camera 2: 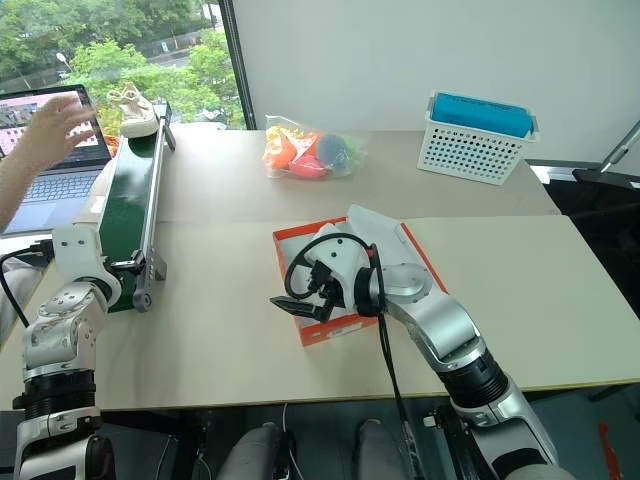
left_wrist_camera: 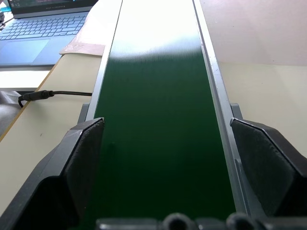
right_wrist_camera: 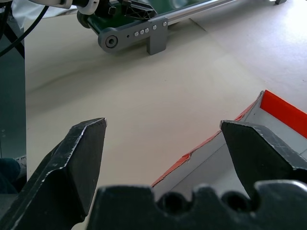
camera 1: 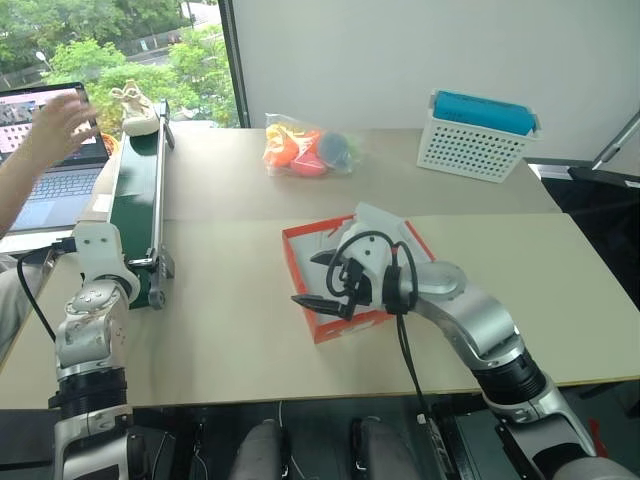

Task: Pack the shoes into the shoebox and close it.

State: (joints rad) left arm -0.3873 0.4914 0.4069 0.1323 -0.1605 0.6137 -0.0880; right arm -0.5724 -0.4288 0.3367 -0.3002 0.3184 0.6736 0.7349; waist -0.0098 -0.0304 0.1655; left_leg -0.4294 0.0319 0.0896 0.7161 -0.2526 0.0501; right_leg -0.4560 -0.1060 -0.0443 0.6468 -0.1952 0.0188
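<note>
Our shoebox [camera 1: 322,322] is open; one shoe [camera 1: 137,110] waits on the belt [camera 1: 135,200]; both our grippers [camera 1: 318,281] [left_wrist_camera: 168,163] are wide open, holding nothing

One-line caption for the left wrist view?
Open left gripper poised over the green conveyor belt, laptop beside it.

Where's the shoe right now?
A cream shoe sits at the far end of the green conveyor belt on the robot's left, beside the laptop and a person's hand.
</note>
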